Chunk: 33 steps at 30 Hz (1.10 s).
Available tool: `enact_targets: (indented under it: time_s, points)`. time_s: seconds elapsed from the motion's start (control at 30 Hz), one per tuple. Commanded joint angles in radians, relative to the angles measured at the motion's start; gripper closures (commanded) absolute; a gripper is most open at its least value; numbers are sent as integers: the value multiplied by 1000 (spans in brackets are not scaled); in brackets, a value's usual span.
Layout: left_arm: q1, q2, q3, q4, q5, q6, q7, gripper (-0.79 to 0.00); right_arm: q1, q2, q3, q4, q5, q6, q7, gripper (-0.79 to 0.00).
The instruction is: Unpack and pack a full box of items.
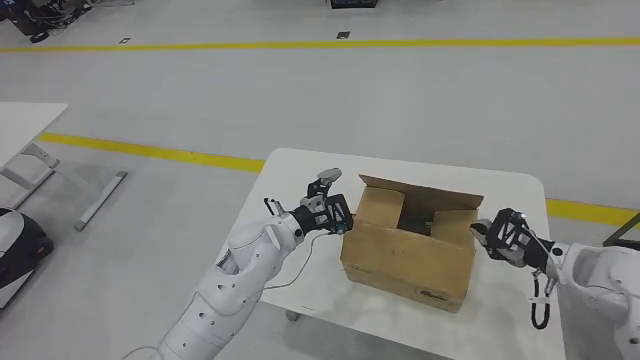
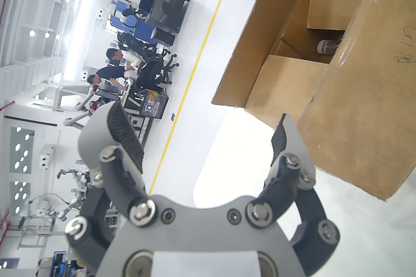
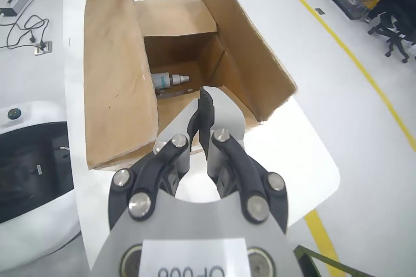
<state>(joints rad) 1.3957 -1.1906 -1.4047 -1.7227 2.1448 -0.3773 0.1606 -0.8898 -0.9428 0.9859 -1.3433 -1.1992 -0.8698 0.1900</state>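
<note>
A white table (image 1: 300,295) carries an open cardboard box (image 1: 405,255), whose two long flaps stand up. The left gripper (image 2: 200,122) hangs just beside one short end of the box, its fingers wide apart with nothing between them. The right gripper (image 3: 204,98) sits at the opposite short end, over the end flap's edge, with its fingers pressed together; whether they pinch the card I cannot tell. On the box floor lies a spray bottle (image 3: 169,79) on its side, close to a long wall. A white-capped jar (image 2: 326,47) also rests inside.
</note>
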Motion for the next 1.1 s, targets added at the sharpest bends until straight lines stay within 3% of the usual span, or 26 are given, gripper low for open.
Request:
enact_targets:
  time_s: [0.0, 0.3, 0.57, 0.8, 1.07]
  points:
    - [0, 0, 0, 0, 0, 0, 0, -785, 21, -10, -28, 33, 0, -14, -8, 0]
    - [0, 0, 0, 0, 0, 0, 0, -785, 67, -37, -81, 150, 5, -93, -110, 0]
    - [0, 0, 0, 0, 0, 0, 0, -785, 48, -23, -53, 150, -35, -143, -236, 0]
    - [0, 0, 0, 0, 0, 0, 0, -785, 14, -3, 15, 176, -55, -108, -242, 0]
    - [0, 0, 0, 0, 0, 0, 0, -785, 58, -39, -71, 238, -33, -128, -193, 0]
